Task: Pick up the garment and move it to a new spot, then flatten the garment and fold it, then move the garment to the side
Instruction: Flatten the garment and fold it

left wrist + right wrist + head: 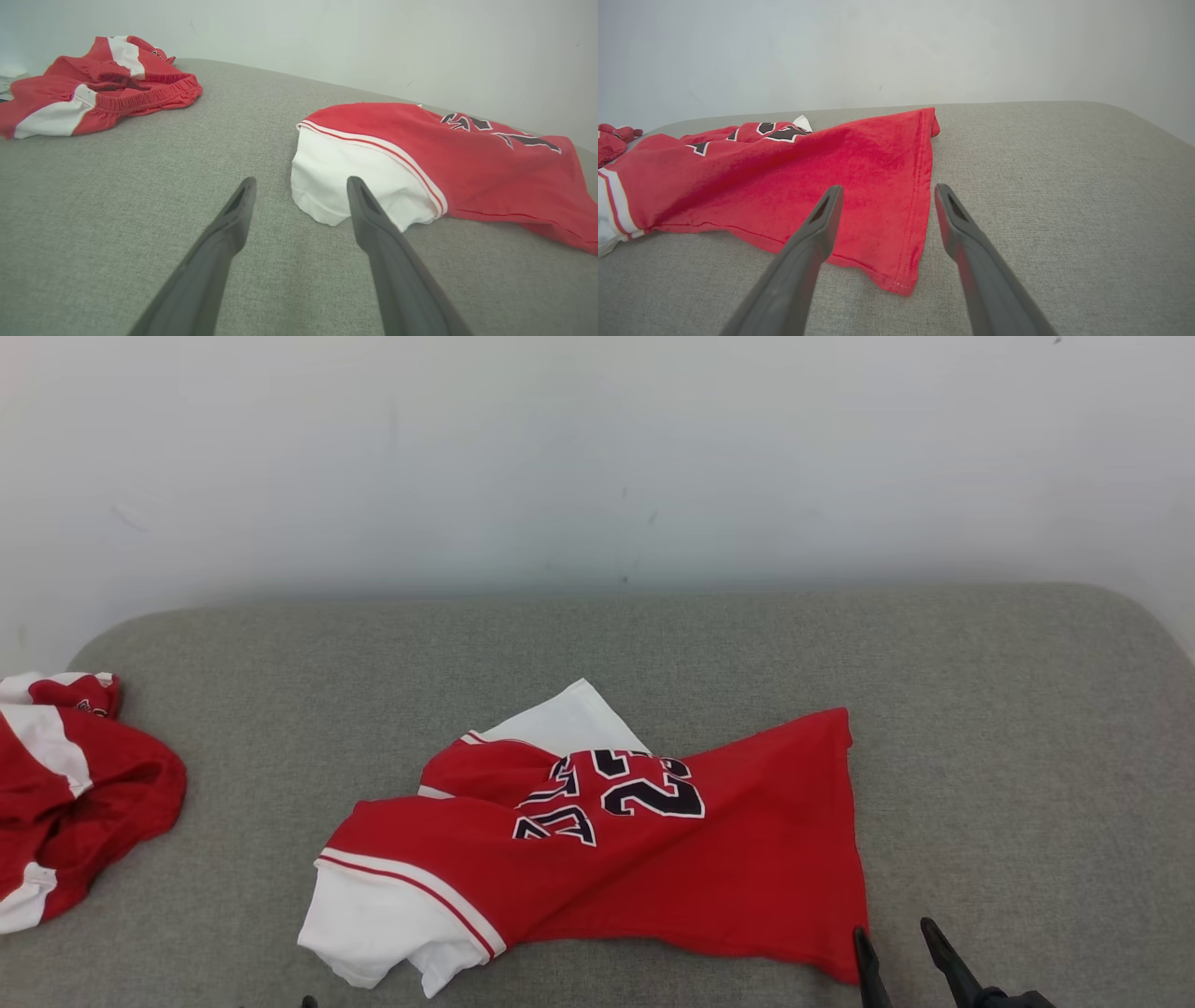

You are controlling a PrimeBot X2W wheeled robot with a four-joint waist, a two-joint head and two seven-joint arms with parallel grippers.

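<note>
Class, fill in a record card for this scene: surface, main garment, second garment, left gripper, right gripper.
surface: grey padded surface against a pale wall
main garment: red jersey, dark numbers, lying crumpled mid-surface
second garment: red-and-white garment, bunched at the surface's left edge
left gripper: open, empty, aimed at the jersey's white sleeve
right gripper: open, empty, aimed at the jersey's hem corner

One red jersey (pixel 709 868); one red-white shorts (pixel 84 793); one grey pad (pixel 1008 728).
</note>
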